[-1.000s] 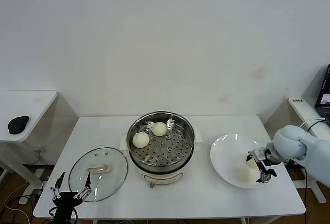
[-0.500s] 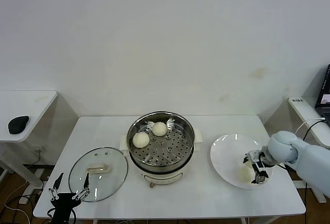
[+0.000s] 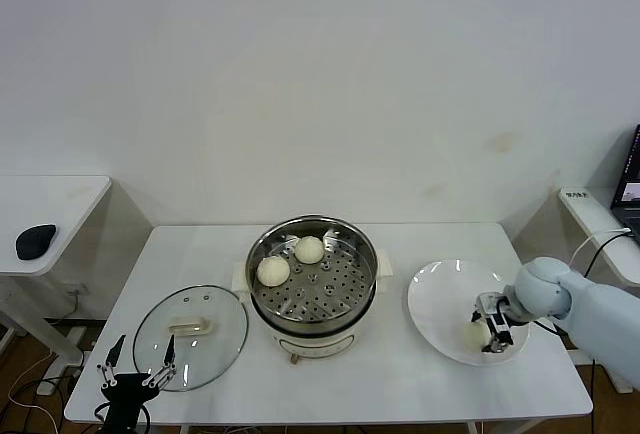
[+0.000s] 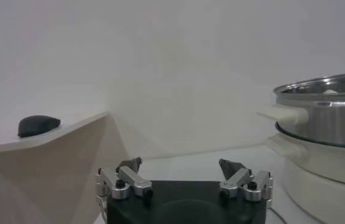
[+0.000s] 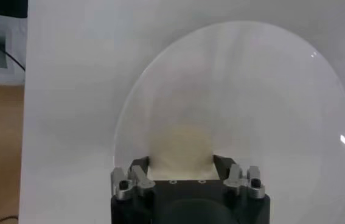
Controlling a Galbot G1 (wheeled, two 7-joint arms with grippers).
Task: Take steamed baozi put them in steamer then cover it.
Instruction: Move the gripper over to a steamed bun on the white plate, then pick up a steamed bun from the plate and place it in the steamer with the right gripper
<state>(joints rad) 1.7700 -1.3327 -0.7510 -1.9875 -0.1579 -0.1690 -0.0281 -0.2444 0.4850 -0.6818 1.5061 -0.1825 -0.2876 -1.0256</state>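
The right pincer (image 3: 488,334) straddles a baozi (image 5: 181,146) on the plate (image 3: 440,289), fingers narrowing at its sides. The bun is likely soft and light: grip its widest part gently. The left pincer (image 4: 183,181) waits wide open.

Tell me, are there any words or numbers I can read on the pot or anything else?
None can be read.
Steamer: a small label at the base's lower edge, too cut off and blurred to read.
Lid, plate, buns: no writing shows.
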